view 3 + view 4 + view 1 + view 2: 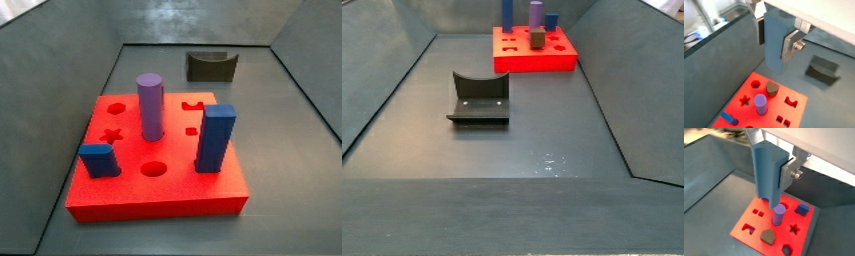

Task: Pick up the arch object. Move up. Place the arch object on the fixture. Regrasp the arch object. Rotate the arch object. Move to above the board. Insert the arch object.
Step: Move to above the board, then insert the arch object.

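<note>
Your pincer (777, 175) hangs high above the board (751, 225), its silver plates clamped on the arch object (766, 170), which it holds upright with the lower end pointing down toward the slab. In both wrist views the pale grey-blue bar (773, 40) fills the gap between the fingers (791, 45). Below it, the red board (747, 90) carries the purple cylinder (779, 214) standing in a hole, a dark blue peg (803, 209) and a brown peg (768, 236). In a side view the board (174, 195) shows the purple cylinder (150, 106) upright near its middle, a tall blue peg (215, 138) and a short blue peg (96, 160). The fixture (211, 66) sits apart on the grey floor behind it, its notch bare. In a side view the fixture (478, 97) stands nearer the camera than the board (536, 55). Neither side view shows your pincer.
</note>
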Controlling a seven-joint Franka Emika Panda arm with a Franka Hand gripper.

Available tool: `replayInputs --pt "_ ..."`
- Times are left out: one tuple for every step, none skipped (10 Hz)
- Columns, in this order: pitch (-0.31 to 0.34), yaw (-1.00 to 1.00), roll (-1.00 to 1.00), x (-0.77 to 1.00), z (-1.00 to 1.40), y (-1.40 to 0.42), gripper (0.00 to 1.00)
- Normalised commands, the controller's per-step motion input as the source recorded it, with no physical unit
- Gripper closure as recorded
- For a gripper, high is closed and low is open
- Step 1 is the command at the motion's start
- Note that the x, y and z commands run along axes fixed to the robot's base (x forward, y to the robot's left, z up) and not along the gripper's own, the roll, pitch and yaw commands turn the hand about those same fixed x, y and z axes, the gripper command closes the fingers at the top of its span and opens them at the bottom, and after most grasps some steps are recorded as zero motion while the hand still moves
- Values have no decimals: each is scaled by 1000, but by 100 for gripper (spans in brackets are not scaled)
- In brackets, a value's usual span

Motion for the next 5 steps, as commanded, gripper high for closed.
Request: replayInputs --pt "186 710 85 65 27 -39 100" --pt "160 393 78 77 22 -39 100" --pt "148 281 77 76 18 -36 100" --pt "0 0 -11 -23 -54 0 100" --pt "0 0 -27 0 0 0 100"
